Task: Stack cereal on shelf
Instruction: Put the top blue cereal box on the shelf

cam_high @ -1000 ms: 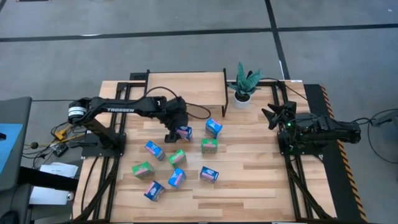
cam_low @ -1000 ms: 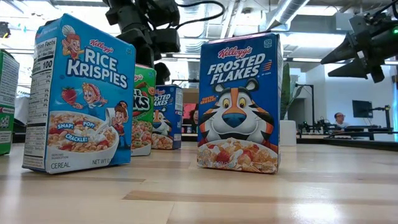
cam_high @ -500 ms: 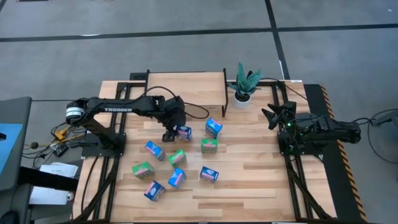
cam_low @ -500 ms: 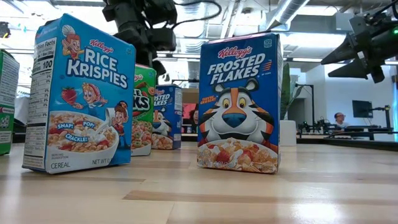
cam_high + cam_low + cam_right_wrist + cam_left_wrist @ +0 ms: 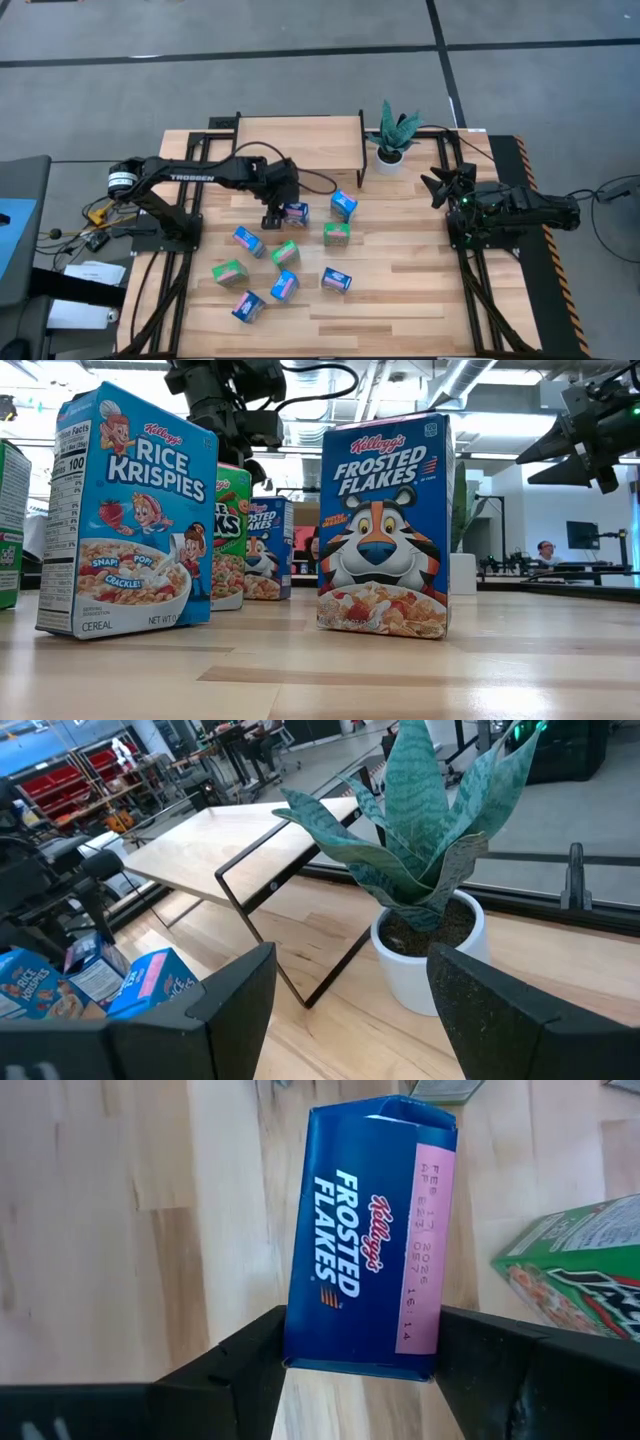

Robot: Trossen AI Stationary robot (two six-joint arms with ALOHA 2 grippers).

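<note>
Several small cereal boxes stand upright on the wooden table [image 5: 400, 300], blue ones [image 5: 343, 205] and green ones [image 5: 337, 234]. My left gripper [image 5: 280, 214] reaches down over a blue Frosted Flakes box [image 5: 370, 1240] and is shut on it; that box also shows in the high view [image 5: 296, 212]. The shelf [image 5: 300, 140], a light board on black legs, stands at the table's far edge. My right gripper [image 5: 350, 1020] waits open at the table's right side [image 5: 437, 185], touching nothing. My left gripper pinches the Frosted Flakes box between its two fingers, one on each wide face [image 5: 292, 1342] at the top, near one end of the top panel. The fingers come steeply from above, slanting from the table's left, across the top's length. The box stands upright on the table.
A potted plant [image 5: 393, 135] in a white pot stands right of the shelf, close before my right gripper [image 5: 430, 945]. A green box [image 5: 575, 1270] stands beside the held one. In the low view, large Rice Krispies [image 5: 125, 515] and Frosted Flakes [image 5: 385, 525] boxes stand nearest.
My left gripper has tipped a little over the blue box, its wrist shifting slightly toward the table's left. The box stands where it was.
</note>
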